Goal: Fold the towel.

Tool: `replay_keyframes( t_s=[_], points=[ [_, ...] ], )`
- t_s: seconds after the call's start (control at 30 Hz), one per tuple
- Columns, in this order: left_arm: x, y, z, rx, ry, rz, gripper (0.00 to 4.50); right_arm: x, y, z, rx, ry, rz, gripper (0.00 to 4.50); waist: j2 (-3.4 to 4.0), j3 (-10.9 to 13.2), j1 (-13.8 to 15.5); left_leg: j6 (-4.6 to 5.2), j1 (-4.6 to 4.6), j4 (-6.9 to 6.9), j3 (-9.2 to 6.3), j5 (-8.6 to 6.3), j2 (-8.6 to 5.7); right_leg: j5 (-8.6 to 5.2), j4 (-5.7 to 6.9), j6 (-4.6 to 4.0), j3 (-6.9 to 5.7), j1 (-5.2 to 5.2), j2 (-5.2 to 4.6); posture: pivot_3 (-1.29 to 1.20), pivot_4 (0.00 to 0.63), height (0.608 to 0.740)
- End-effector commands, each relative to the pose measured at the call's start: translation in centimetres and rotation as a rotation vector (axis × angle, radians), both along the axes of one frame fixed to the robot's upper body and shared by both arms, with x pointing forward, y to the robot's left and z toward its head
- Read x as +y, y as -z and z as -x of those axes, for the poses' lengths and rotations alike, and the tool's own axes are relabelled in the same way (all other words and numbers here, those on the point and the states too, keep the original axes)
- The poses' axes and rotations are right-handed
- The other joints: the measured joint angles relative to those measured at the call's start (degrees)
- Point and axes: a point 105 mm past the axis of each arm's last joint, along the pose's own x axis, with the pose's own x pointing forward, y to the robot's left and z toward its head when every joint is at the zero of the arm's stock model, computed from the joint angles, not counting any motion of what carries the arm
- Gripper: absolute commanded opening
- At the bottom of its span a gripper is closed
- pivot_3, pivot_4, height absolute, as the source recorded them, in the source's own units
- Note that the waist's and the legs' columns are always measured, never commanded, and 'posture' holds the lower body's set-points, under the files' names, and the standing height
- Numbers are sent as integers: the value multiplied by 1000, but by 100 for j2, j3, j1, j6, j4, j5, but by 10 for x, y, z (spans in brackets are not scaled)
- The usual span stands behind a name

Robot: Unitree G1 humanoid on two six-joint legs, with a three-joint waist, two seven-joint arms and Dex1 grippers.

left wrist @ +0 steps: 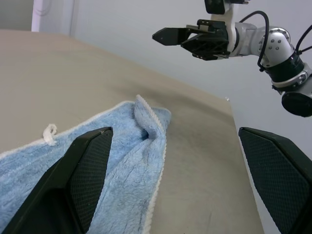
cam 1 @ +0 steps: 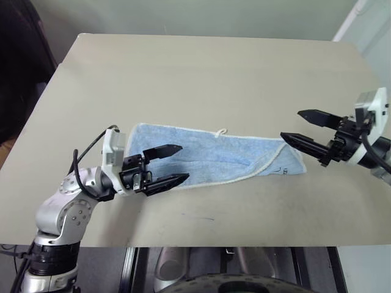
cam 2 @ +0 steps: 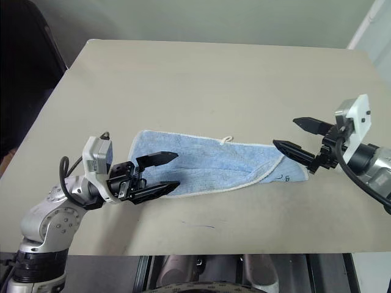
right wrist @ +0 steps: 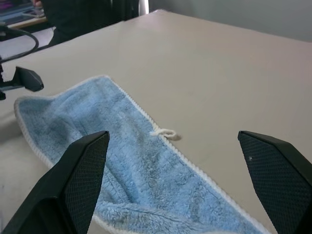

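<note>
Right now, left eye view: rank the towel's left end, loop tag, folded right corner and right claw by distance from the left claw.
1. Towel's left end, under the left claw.
2. Loop tag, on the far edge, mid-towel.
3. Folded right corner.
4. Right claw, open, hovering beyond that corner.

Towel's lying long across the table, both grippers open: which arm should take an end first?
Probably the right. The left gripper hangs open over the towel's left end, while the right gripper sits above the right end.

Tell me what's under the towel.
The towel lies on the tan table, folded over itself, a lower layer peeking out at its right end. Anything beneath the cloth is hidden.
</note>
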Motion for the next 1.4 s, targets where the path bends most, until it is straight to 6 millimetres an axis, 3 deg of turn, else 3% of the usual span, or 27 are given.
replay_keyframes(
  t_s=[0.03, 0.37, 0.5, 0.77, 0.83, 1.03, 1.2, 1.4],
  points=[
    [-5, -5, -1, -43, 10, 16, 4500, 1, -4, -2, -18, 4, 18, 4466, 0, 0, 0, 0, 0, 1, 0, 0, 0, 0, 0, 0, 0, 0, -1, 0, 150, 697],
    [-8, -3, -5, -73, 12, 29, 4500, -34, 0, -55, 55, 145, 35, 4466, 0, 0, 8, 12, -1, 6, 2, 12, -1, 14, 8, -2, 1, -3, -4, 0, 150, 697],
    [-7, -1, -1, -67, 2, 23, 4500, -52, 20, -78, 95, 187, 112, 4466, 0, 0, 7, 11, -2, 5, 3, 12, 1, 13, 11, -4, 1, -6, -4, 0, 150, 697],
    [-8, -1, 0, -82, -15, -16, 4500, -55, 55, -113, 140, 240, 195, 4466, 6, 4, -2, 15, 0, 5, 3, 14, 2, 48, 22, -64, 1, -12, -6, 0, 150, 697],
    [-8, -2, 0, -84, -14, -19, 4500, -53, 60, -116, 144, 230, 205, 4466, 9, 5, 4, 17, 1, 5, 3, 15, 2, 50, 29, -69, 1, -14, -8, 0, 150, 697],
    [-9, -2, 2, -87, -21, -25, 4500, -74, 88, -114, 187, 262, 307, 4466, 15, 9, 17, 17, -1, 6, 3, 17, 2, 44, 43, -74, 1, -18, -22, 0, 150, 697],
    [-7, -3, 2, -88, -31, -29, 4500, -70, 78, -99, 198, 181, 272, 4466, 15, 9, 11, 13, 1, 6, 6, 16, 2, 37, 56, -79, 0, -20, -24, 0, 150, 697],
    [-12, -4, 1, -89, -28, -26, 4500, -62, 86, -76, 243, 106, 302, 4466, 15, 9, 2, 9, 4, 6, 7, 20, 2, 35, 59, -77, 1, -19, -24, 0, 150, 697]
  ],
)
